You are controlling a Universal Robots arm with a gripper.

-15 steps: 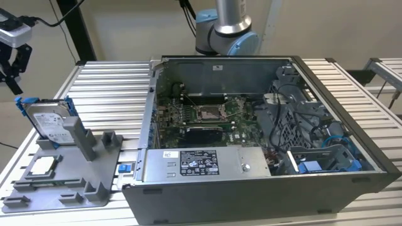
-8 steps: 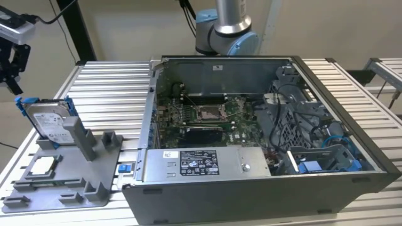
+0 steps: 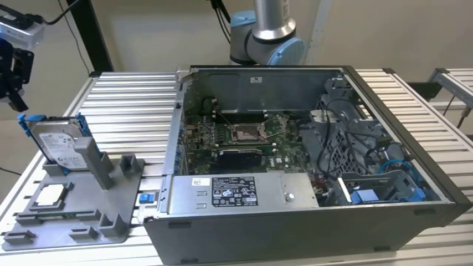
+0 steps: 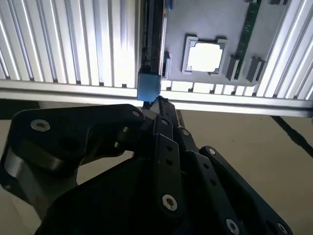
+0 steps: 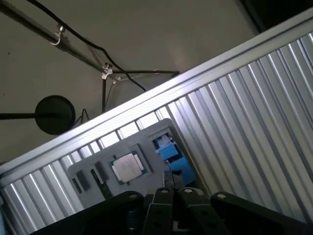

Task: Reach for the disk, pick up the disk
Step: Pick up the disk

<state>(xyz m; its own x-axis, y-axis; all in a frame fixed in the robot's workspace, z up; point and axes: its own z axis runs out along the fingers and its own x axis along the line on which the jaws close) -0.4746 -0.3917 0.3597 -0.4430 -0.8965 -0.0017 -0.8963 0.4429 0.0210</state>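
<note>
Lying open on the ribbed metal bench (image 3: 126,105), the computer case (image 3: 281,238) holds a green circuit board (image 3: 244,138), a long grey metal box (image 3: 236,191) with a sticker along its near edge, and tangled cables (image 3: 355,138) toward the exterior view's right. Beside the case, at the lower left of the frame, a grey holder tray (image 3: 81,216) carries the disk (image 3: 57,141), which stands upright in a slot. A small white-topped chip (image 3: 50,194) lies flat in its own recess in the tray. At the upper left the gripper (image 3: 16,100) hangs near the disk's blue-edged top. In the first wrist view its fingers (image 5: 164,196) seem pressed together, holding nothing. Plain beige walls stand behind the bench.
</note>
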